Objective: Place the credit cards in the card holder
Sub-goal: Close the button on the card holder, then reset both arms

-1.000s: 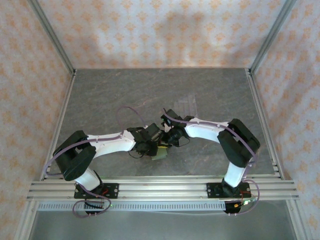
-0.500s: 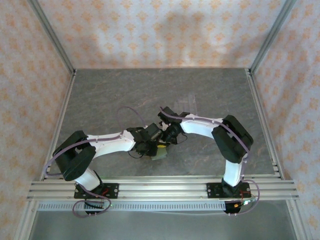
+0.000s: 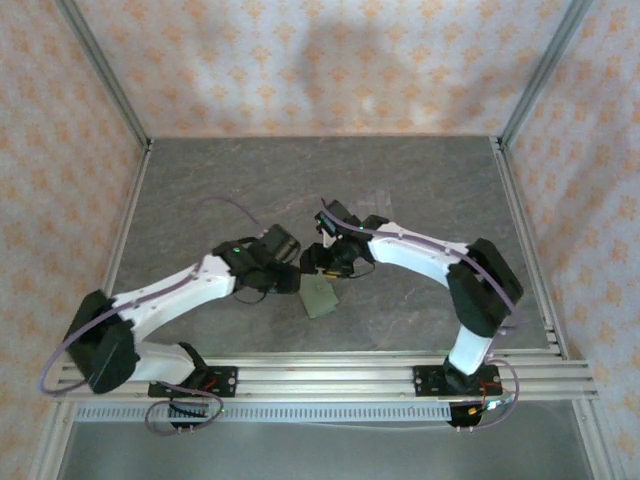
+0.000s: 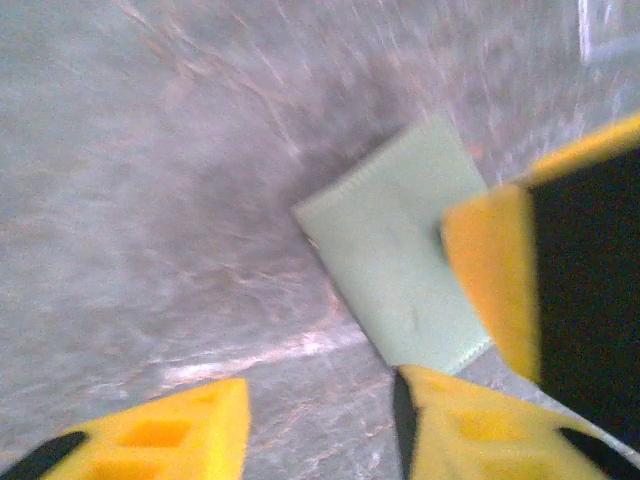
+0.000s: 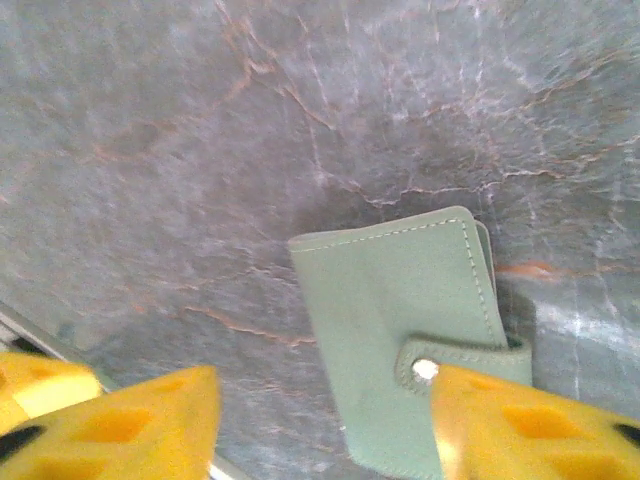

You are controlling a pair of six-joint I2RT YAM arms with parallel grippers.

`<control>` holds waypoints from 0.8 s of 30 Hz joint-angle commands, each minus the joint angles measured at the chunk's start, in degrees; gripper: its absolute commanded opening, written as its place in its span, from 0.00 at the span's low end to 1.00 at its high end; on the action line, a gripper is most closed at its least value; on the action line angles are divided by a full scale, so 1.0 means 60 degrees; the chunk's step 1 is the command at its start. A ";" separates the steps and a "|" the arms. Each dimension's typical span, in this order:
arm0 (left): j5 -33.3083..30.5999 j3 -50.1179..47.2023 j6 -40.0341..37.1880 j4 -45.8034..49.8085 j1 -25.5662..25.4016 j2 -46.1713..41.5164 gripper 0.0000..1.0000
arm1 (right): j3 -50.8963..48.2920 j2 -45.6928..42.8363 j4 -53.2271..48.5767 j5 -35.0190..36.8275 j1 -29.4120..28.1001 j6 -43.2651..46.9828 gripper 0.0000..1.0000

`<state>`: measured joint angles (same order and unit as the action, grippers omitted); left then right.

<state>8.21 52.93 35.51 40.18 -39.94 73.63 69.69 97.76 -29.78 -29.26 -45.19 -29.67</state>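
Left arm (image 3: 165,295): elbow folded low and out at 8 o'clock from table centre, near the front rail. The forearm runs up and inward, and the wrist sits just short of mid-table.

Left gripper (image 3: 290,278): points toward 3 o'clock. Jaws released, with the yellow fingers (image 4: 170,440) spread and bare table between them. Nothing held.

Right arm (image 3: 420,260): elbow raised at 4 o'clock from centre, forearm reaching inward toward 9 o'clock, wrist tipped down.

Right gripper (image 3: 322,262): jaws released and set wide. Its wrist view looks straight down between the yellow fingers onto the table and the wallet. Nothing gripped. The two grippers are near each other, nose to nose.

Card holder (image 3: 320,295): lies flat on the grey stone-patterned table (image 3: 420,180), toward 6 o'clock from centre. It is at 6 o'clock of the right gripper and at 4 o'clock of the left gripper. Sage green, corners skewed to the table edges. It is folded shut, and the snap tab (image 5: 445,362) is wrapped over its edge with the stud showing. The pockets are hidden by the fold, so I cannot tell what is inside.

In the left wrist view, one of the right gripper's fingers overlaps one edge of the card holder. I cannot tell whether they touch.
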 commanded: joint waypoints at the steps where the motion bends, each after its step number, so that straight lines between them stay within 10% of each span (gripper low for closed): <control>1: -0.1310 0.0035 -0.0072 0.0833 0.0592 -0.1328 0.62 | -0.0176 -0.1301 -0.0341 0.2198 -0.0027 0.0340 0.99; 6: -0.6440 -0.0114 0.0357 0.0796 0.0885 -0.3187 0.97 | -0.1678 -0.3451 0.0264 0.6769 0.0361 0.0851 0.99; 9: -0.9268 -0.0598 -0.0429 -0.0629 0.0958 -0.3465 1.00 | -0.2685 -0.4674 0.1301 0.9516 0.0764 0.1623 0.99; 12: -1.1625 -0.1153 -0.1372 -0.2377 0.1308 -0.3034 1.00 | -0.5189 -0.6089 0.6178 1.1369 0.0874 0.5217 0.99; 16: -0.9747 -0.1476 -0.1793 -0.3781 0.3722 -0.1651 1.00 | -0.8777 -0.5907 1.3942 1.0774 0.1584 0.9051 0.99; 24: -0.8862 -0.3694 -0.4275 -1.0619 0.4647 0.1187 1.00 | -0.9080 -0.3735 1.5040 0.9640 0.3307 0.7876 0.99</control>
<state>-45.25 34.72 17.61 -2.42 -12.25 78.13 13.98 72.36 51.13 30.81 -27.20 16.16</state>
